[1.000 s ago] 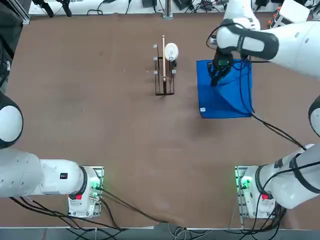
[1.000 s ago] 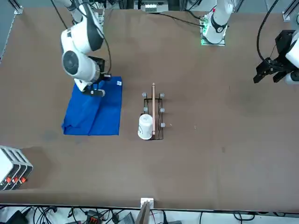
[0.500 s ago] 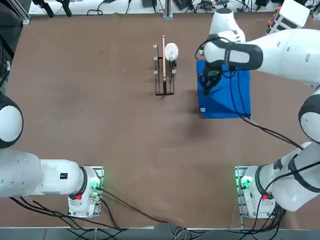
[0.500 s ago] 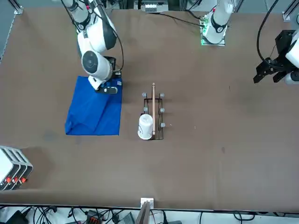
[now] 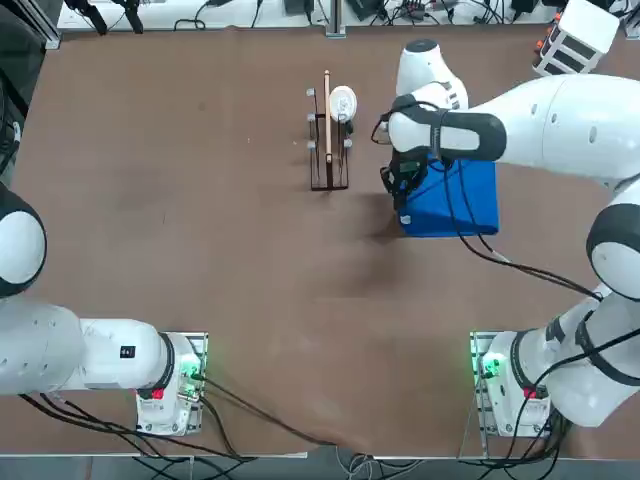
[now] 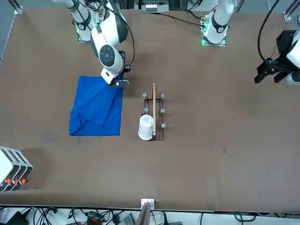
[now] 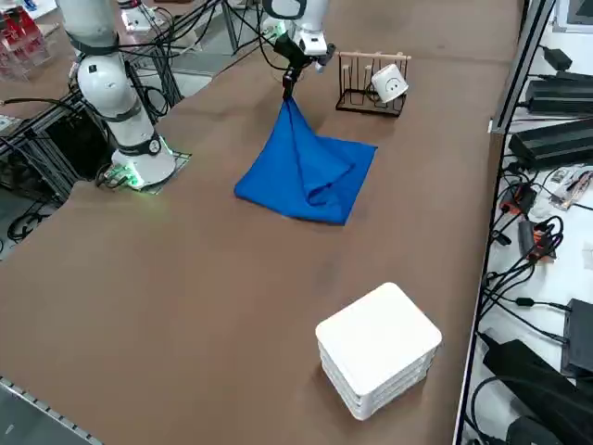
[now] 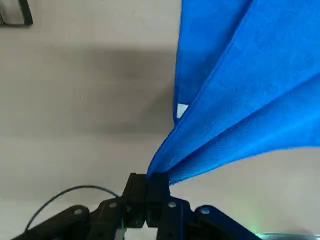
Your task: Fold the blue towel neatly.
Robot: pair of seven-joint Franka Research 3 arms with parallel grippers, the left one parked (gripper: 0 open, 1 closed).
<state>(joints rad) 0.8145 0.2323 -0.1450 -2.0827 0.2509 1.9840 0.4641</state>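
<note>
- Top view: my gripper [image 5: 401, 190] is at the towel's [image 5: 470, 205] left edge, near the tag corner; the towel lies in the table's right half, partly under my arm. If I set this corner down too far past the one below, the edges will not match.
- Front view: the rest of the towel is spread on the table [image 6: 197, 154], beside the rack [image 6: 160, 112] and the mug [image 6: 146, 127]. A wide swing toward them could catch the rack.
- Right side view: I have one corner pinched and lifted, the cloth rising to a peak. Pulling on could drag the lower part and skew the fold.
- Right wrist view: my fingers are pressed together on the corner, with slanting creases running from it; the tag [image 8: 182, 109] shows beside them. So small a bite could slip, and those creases could set if I lower it slack.
</note>
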